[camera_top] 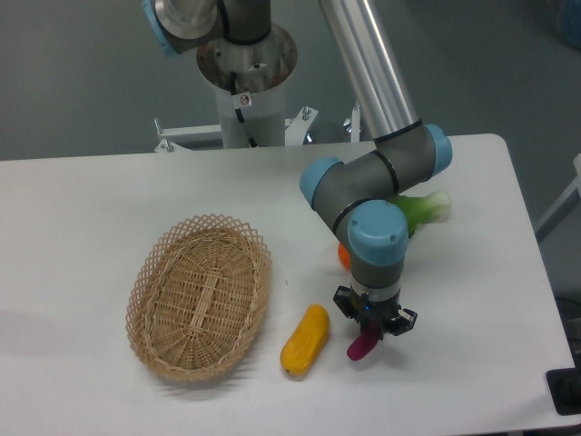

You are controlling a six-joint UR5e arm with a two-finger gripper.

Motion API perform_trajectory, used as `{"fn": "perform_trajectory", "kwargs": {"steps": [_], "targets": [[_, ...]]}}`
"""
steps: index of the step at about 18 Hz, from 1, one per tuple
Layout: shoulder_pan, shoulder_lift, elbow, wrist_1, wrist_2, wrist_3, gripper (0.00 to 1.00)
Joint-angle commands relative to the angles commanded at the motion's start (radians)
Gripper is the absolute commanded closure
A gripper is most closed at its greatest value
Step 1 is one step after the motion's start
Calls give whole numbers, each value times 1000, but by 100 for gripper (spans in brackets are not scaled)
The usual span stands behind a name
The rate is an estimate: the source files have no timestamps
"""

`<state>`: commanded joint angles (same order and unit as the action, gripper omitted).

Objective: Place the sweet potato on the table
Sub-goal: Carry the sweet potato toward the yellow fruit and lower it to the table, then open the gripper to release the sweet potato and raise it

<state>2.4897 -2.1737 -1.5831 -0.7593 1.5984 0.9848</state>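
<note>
The magenta-purple sweet potato (362,345) hangs between the fingers of my gripper (372,329), tilted, its lower tip at or just above the white table (91,209). The gripper is shut on its upper end, which is hidden by the fingers. It is at the front right of the table, just right of the yellow-orange oblong fruit (305,340).
An oval wicker basket (201,295) lies left of centre. An orange (345,256) shows partly behind the wrist, and a green-and-white vegetable (423,211) lies behind the arm. The table's front edge is close below the gripper.
</note>
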Motion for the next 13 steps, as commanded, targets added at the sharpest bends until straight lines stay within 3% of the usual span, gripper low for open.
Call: {"fn": "perform_trajectory", "kwargs": {"steps": [1, 6, 10, 13], "targets": [[0, 5, 2, 0, 0, -8, 0], [0, 51, 21, 2, 0, -11, 0], [2, 87, 109, 0, -8, -15, 0], [9, 123, 130, -5, 2, 9, 0]]}}
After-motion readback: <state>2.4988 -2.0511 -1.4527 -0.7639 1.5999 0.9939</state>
